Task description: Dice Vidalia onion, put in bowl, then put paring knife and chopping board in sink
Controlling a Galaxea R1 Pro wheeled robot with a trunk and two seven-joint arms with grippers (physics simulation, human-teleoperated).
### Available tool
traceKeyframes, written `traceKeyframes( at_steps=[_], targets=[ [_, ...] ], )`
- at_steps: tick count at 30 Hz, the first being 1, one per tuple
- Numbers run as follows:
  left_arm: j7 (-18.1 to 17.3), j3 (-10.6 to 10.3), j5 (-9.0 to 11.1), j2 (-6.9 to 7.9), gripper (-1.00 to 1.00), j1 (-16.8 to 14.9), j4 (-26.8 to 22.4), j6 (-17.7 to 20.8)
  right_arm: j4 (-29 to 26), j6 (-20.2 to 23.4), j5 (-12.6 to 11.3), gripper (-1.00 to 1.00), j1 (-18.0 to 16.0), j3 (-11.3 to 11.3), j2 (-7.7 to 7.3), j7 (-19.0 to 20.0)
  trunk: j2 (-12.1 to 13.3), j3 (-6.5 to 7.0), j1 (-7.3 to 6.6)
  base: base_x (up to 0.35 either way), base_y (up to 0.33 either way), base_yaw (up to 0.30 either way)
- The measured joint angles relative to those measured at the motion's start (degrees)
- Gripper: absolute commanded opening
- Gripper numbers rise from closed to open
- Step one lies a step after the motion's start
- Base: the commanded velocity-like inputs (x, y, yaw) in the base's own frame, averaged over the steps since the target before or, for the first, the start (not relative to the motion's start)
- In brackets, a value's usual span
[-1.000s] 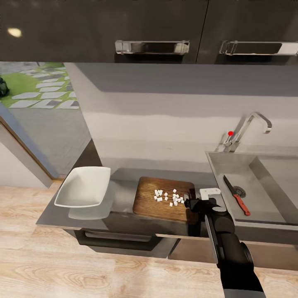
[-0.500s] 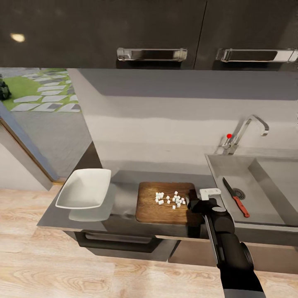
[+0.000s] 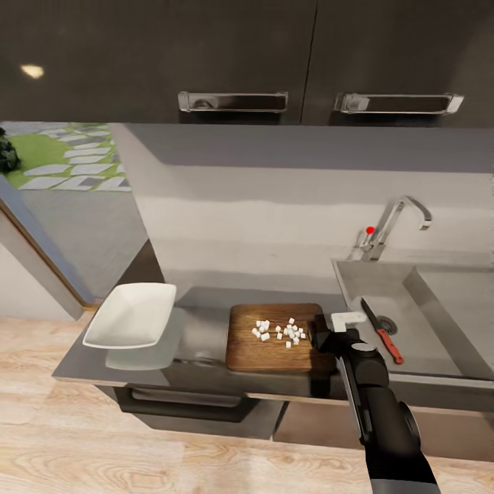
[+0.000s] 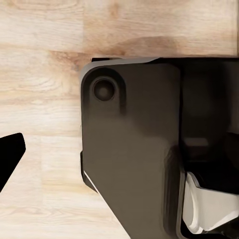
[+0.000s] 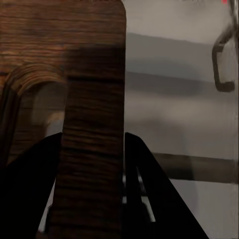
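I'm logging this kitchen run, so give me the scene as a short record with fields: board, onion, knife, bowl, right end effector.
chopping board: flat on the countertop, left of the sink
diced onion: white cubes lying on the board, not yet in the bowl
paring knife: in the sink, beside the drain
bowl: on the countertop's left end, empty
right end effector: closed on the board's handle end

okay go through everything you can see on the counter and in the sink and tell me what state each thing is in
chopping board: flat on the countertop, its right edge gripped.
diced onion: loose white cubes on the board, not in the bowl.
bowl: upright, empty, left of the board.
paring knife: lying in the sink.
tap: no water running.
right gripper: shut on the board's handle end.
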Motion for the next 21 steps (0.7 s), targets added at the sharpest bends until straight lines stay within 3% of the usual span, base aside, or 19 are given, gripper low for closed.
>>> traceKeyframes(
  at_steps=[6,16,21],
  targets=[
    [0.0,0.0,0.0,0.04,1.00,0.0,-0.1,0.0,0.0,0.0,0.1,-1.00,0.0,0.0,-0.01,0.0,0.0,0.54,0.00,0.000,-0.147,0.000],
    [0.0,0.0,0.0,0.05,1.00,0.0,-0.1,0.0,0.0,0.3,0.1,-1.00,0.0,-0.1,-0.01,-0.1,0.0,1.44,0.00,0.000,-0.012,0.000],
    [0.0,0.0,0.0,0.03,1.00,0.0,-0.1,0.0,-0.1,4.8,0.1,-1.00,0.0,-0.2,0.00,-0.1,0.0,1.89,0.00,0.000,0.000,0.000]
  ],
)
